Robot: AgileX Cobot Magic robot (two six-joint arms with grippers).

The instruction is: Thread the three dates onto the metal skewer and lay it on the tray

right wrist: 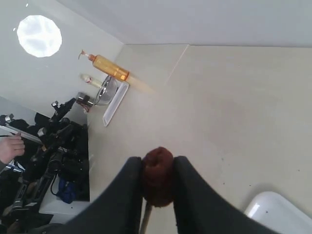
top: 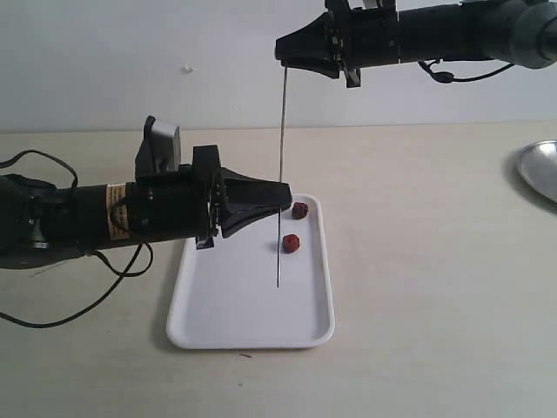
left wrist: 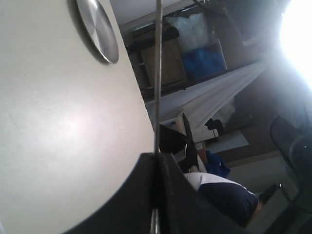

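Left claw (top: 286, 196) pinches the upright skewer (top: 282, 131). Right claw (top: 284, 54) pinches a date (right wrist: 158, 175) at its top. Two dates (top: 299, 210) (top: 291, 243) lie on the tray (top: 209, 322).

Three dates (top: 299, 210) (top: 291, 243) (right wrist: 157, 178) counted in all — two lying loose, one pinched in the right gripper (right wrist: 158, 163) — then one skewer (top: 281, 157), one white tray (top: 218, 305), one silver dish (top: 540, 170), and two arms (top: 87, 213) (top: 435, 30), the second one ending in the left gripper (top: 287, 198).

Left pincer (top: 288, 196) low, gripping skewer (top: 281, 148); right pincer (top: 284, 52) high, gripping date (right wrist: 158, 174).
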